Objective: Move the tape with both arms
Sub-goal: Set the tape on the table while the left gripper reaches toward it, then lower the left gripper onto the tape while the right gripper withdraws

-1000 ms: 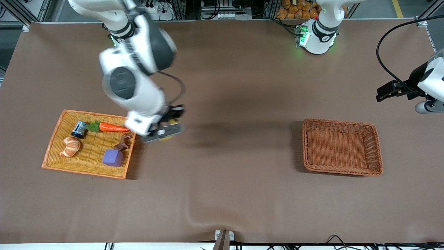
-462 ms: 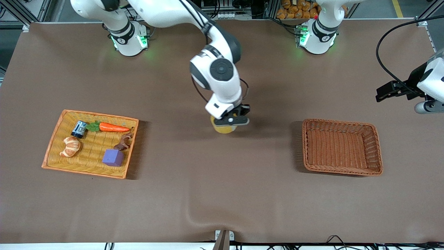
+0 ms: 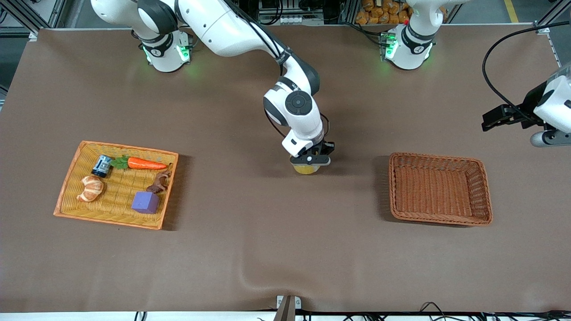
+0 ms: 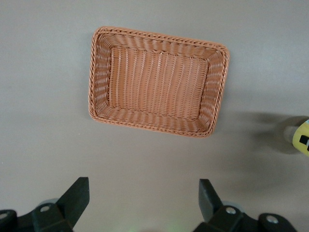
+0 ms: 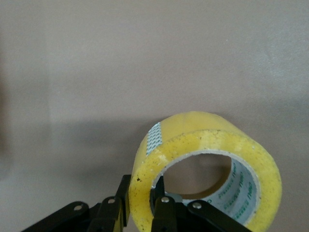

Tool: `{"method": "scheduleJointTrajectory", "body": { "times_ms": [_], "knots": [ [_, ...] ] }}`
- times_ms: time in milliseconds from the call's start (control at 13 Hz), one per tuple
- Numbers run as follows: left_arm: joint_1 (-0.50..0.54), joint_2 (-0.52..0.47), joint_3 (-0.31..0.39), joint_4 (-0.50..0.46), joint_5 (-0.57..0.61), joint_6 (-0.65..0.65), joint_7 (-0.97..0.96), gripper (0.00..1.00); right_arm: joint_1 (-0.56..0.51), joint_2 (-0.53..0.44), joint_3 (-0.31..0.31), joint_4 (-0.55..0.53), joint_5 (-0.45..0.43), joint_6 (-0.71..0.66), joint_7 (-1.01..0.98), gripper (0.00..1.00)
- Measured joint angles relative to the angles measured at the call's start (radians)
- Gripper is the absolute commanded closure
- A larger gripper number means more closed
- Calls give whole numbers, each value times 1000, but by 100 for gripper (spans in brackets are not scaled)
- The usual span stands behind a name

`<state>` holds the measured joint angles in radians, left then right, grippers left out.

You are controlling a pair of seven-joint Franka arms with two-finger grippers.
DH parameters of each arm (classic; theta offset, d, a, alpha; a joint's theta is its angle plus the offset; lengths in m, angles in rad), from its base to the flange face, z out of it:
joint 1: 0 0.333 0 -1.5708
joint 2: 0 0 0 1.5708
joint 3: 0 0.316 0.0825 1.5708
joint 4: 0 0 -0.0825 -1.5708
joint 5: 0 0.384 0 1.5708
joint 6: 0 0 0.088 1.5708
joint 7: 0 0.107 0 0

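Our right claw (image 3: 311, 161) pinched the tape (image 3: 306, 168) over the bench (image 3: 250, 240); we should lower gently. Our left claw (image 4: 140, 205) waited, wide apart.

The light is even and rather soft, and it seems to come from above. On the brown table (image 3: 267, 249) the shadows are weak with soft borders: a dark band lies along the edge of the orange tray (image 3: 67, 178) toward the middle of the table, and a thin one beside the woven basket (image 3: 395, 187). A diffuse shadow lies on the table around the right gripper (image 3: 311, 161). Both bases give a green glow on the cloth. The front view is sharp, without motion blur. In the right wrist view the tape (image 5: 203, 169) is bright yellow with a mild shine on its surface, and the black fingers (image 5: 164, 212) at the edge look slightly soft. The left wrist view is clear, a little pale.
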<state>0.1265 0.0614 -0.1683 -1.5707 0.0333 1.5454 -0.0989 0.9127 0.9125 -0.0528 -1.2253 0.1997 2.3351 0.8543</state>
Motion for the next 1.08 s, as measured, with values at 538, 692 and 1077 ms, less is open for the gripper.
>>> {"method": "scheduleJointTrajectory", "body": {
  "times_ms": [538, 692, 1077],
  "knots": [
    [-11, 71, -83, -18, -1, 17, -81, 0, -208, -354, -26, -103, -6, -304, -230, 0],
    [-12, 106, -119, -20, -1, 53, -111, 0, -259, -573, -69, -290, -64, -345, -326, 0],
    [-43, 155, -248, -151, -1, 308, -294, 0, -530, -889, -94, -468, -120, -598, -679, 0]
  ]
}}
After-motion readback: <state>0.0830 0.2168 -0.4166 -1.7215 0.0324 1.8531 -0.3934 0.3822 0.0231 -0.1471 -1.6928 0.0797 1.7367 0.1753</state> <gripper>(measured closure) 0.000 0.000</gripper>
